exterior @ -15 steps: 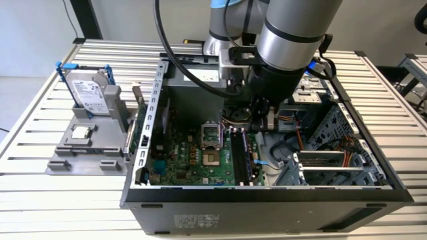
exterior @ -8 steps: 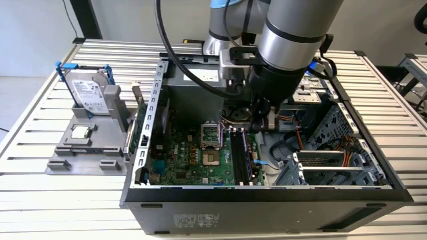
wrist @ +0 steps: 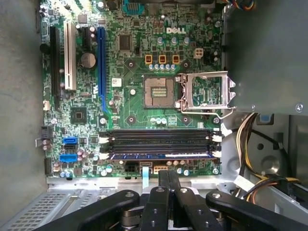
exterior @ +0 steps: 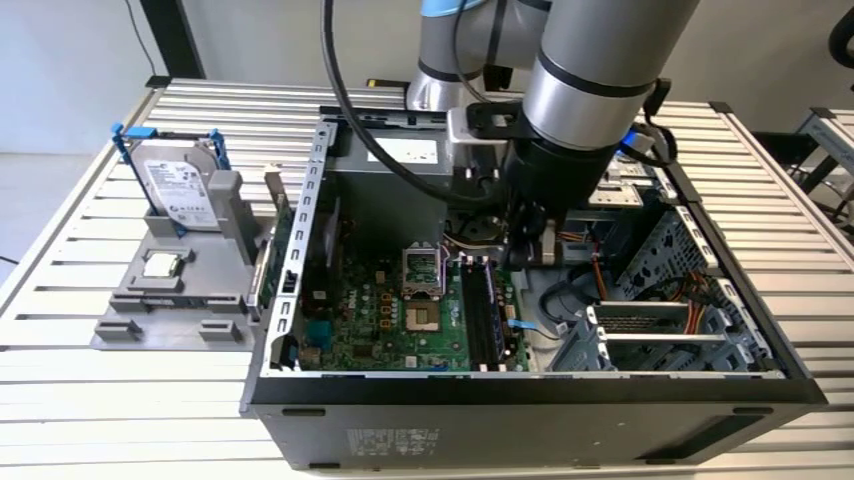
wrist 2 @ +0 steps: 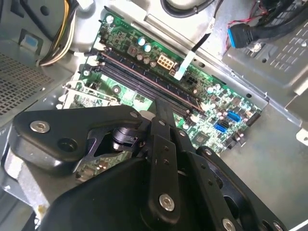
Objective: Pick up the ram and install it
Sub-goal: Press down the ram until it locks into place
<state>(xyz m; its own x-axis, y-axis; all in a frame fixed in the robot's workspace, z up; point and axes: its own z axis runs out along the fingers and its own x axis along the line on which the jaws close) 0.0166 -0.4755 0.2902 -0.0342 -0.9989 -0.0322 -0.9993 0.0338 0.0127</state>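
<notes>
The ram (wrist: 159, 155) is a long dark stick lying in one of the memory slots on the green motherboard (wrist: 134, 67), its ends between the white latches. In the exterior view the ram (exterior: 478, 312) stands in the slots inside the open computer case (exterior: 534, 385). My gripper (wrist: 168, 174) is shut, its two black fingers pressed together with nothing between them. It hangs just off the board's edge beside the slots, apart from the ram. In the second wrist view the gripper (wrist 2: 161, 105) points down at the slot rows (wrist 2: 144, 82). The gripper (exterior: 515, 250) hangs low inside the case.
A silver hard drive (exterior: 180, 185) with blue rails and a small square processor chip (exterior: 163, 265) sit on the grey fixture (exterior: 140, 325) at the exterior view's left. The open processor socket (wrist: 160, 92), yellow and black cables (wrist: 250, 139) and a metal drive cage (exterior: 654, 335) crowd the case.
</notes>
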